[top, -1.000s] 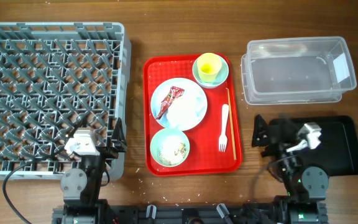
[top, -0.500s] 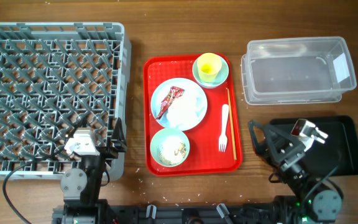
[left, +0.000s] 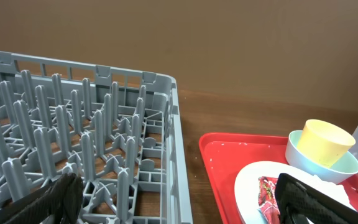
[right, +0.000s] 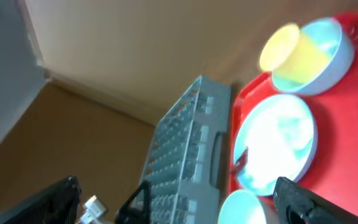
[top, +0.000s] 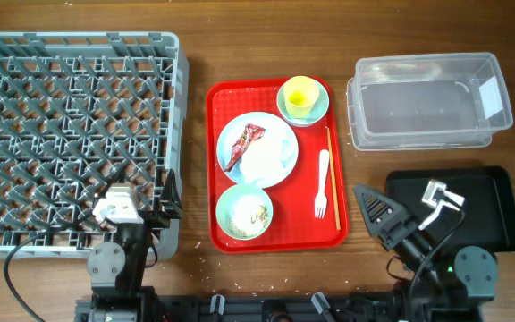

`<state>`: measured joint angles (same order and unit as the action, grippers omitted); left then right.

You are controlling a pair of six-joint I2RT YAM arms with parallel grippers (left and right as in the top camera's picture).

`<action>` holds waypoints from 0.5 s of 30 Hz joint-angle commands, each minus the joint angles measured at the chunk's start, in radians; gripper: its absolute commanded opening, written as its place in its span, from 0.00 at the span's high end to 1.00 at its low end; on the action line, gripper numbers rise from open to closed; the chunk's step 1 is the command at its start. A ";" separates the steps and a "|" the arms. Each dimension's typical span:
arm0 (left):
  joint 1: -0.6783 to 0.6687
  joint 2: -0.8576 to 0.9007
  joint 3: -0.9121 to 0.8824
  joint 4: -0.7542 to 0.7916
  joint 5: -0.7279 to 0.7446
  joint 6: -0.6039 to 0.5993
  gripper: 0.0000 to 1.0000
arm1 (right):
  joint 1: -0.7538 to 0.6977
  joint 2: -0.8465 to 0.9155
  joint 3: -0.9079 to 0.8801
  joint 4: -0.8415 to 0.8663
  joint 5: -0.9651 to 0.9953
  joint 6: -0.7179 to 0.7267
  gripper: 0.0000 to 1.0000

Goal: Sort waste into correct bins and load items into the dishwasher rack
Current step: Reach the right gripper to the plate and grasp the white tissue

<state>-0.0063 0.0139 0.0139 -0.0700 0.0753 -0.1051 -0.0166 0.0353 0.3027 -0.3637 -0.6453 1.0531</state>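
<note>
The grey dishwasher rack (top: 70, 134) fills the left side. On the red serving tray (top: 280, 234) a light-blue plate (top: 280, 134) carries a red wrapper (top: 244, 145) and a white napkin (top: 271, 159). A yellow cup (top: 300, 93) stands in one pale bowl (top: 318, 109). The other bowl (top: 244, 212) holds rice-like scraps. A white fork (top: 322, 183) and a wooden stick (top: 331, 174) lie at the tray's right. My left gripper (top: 141, 201) (left: 176, 199) is open at the rack's near right corner. My right gripper (top: 375, 210) (right: 176, 193) is open and empty, between the red tray and the black bin.
The clear tub (top: 429, 100) stands at the back right, and the shallow black tray (top: 485, 210) sits in front of it under my right arm. A few crumbs lie on the wood near the red tray's front edge. The right wrist view is tilted and blurred.
My right gripper has swung from above the black tray's left end toward the red tray and now points left. The left arm has not moved.
</note>
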 commanded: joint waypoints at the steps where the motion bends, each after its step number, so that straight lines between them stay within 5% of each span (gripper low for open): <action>1: 0.006 -0.009 -0.008 -0.001 -0.006 0.023 0.00 | 0.002 0.090 0.175 -0.097 0.117 -0.206 0.00; 9: 0.006 -0.009 -0.008 -0.001 -0.006 0.023 0.00 | 0.055 0.809 0.620 -0.430 0.127 -0.583 0.00; 15: 0.006 -0.009 -0.008 -0.001 -0.006 0.023 0.00 | 0.393 1.185 0.862 -0.507 0.434 -0.518 0.00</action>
<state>-0.0063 0.0139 0.0139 -0.0704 0.0753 -0.1051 0.2333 1.1198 1.0954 -0.8799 -0.4053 0.5072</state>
